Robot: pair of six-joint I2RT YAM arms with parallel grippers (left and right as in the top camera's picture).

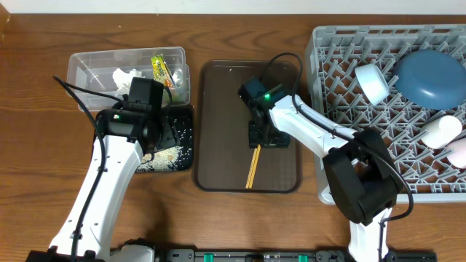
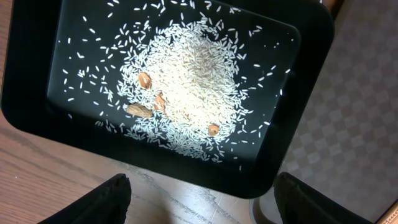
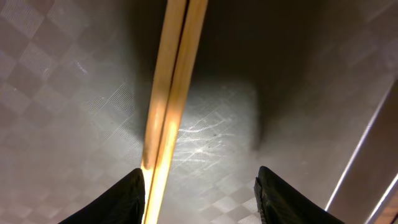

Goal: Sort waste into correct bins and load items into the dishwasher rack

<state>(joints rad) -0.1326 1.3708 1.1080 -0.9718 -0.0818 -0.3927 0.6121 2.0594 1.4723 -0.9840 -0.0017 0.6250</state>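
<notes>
A shallow black bin (image 2: 37, 106) holds a heap of white rice (image 2: 189, 81) with a few brown bits. My left gripper (image 2: 205, 205) hangs open above its near edge, holding nothing; in the overhead view it (image 1: 154, 135) is over that bin (image 1: 182, 120). The clear tub (image 1: 87, 65) holds a crumpled tissue (image 1: 124, 78) and a yellow-green wrapper (image 1: 160, 69). Two wooden chopsticks (image 3: 168, 106) lie on the brown tray (image 3: 74, 74). My right gripper (image 3: 199, 196) is open low over them, the sticks right beside its left finger (image 3: 118, 199). It (image 1: 266, 135) covers their far end (image 1: 253, 166).
The grey dishwasher rack (image 1: 342, 51) at the right holds a white cup (image 1: 373, 81), a blue round dish (image 1: 429, 76), another pale cup (image 1: 442, 131) and a pinkish cup (image 1: 460, 153). The brown tray (image 1: 218, 109) lies between the bins and the rack.
</notes>
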